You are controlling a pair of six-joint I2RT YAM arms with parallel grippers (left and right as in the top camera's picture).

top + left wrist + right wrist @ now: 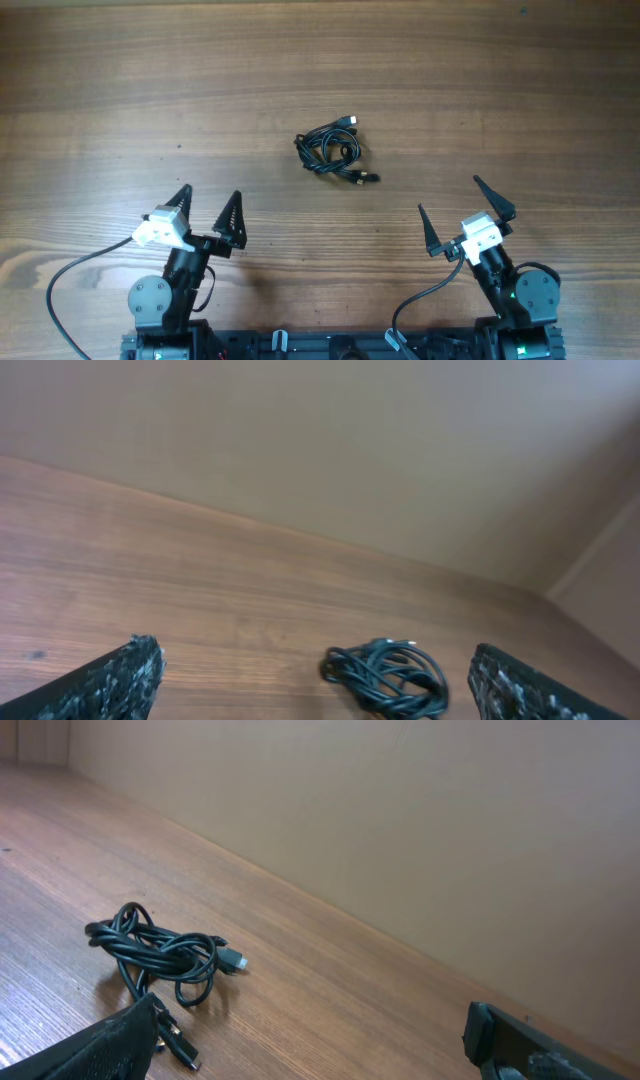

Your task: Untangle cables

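Knotted thin black cables (332, 152) are left central on the brown wooden table (100, 80). The left gripper (210, 195) and right gripper (448, 195) are held agape and empty by its near edge, seemingly readied for grasping.

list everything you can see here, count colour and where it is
cables: one tangled bundle, number of cords unclear, black with at least one silver-tipped plug, lying on the table just right of centre, ahead of and between the two grippers
table: one, brown wood grain, fills the overhead view
wall: one, plain beige, behind the table's far edge in both wrist views
arm wires: two, black and thicker, one looping from each arm at the near edge
left gripper: one, black fingers on a white mount, near left, open and empty
right gripper: one, black fingers on a white mount, near right, open and empty
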